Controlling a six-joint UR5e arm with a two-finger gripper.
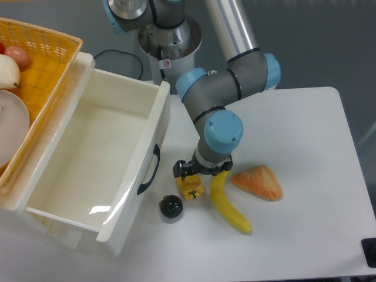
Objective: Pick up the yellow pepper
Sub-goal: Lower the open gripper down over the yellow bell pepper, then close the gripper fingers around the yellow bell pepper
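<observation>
The yellow pepper (pixel 191 189) is a small blocky yellow-orange piece lying on the white table, just right of the drawer front. My gripper (pixel 198 171) hangs directly over it and hides its upper part. The dark fingers (pixel 178 170) stand spread on either side of the pepper's top, so the gripper is open. I cannot tell whether they touch the pepper.
A long yellow banana (pixel 228 205) lies just right of the pepper, with an orange-pink wedge (pixel 258 182) beyond it. A small black round object (pixel 171 207) sits below-left. The open white drawer (pixel 94 164) stands to the left, and a yellow basket (pixel 41 64) lies behind it.
</observation>
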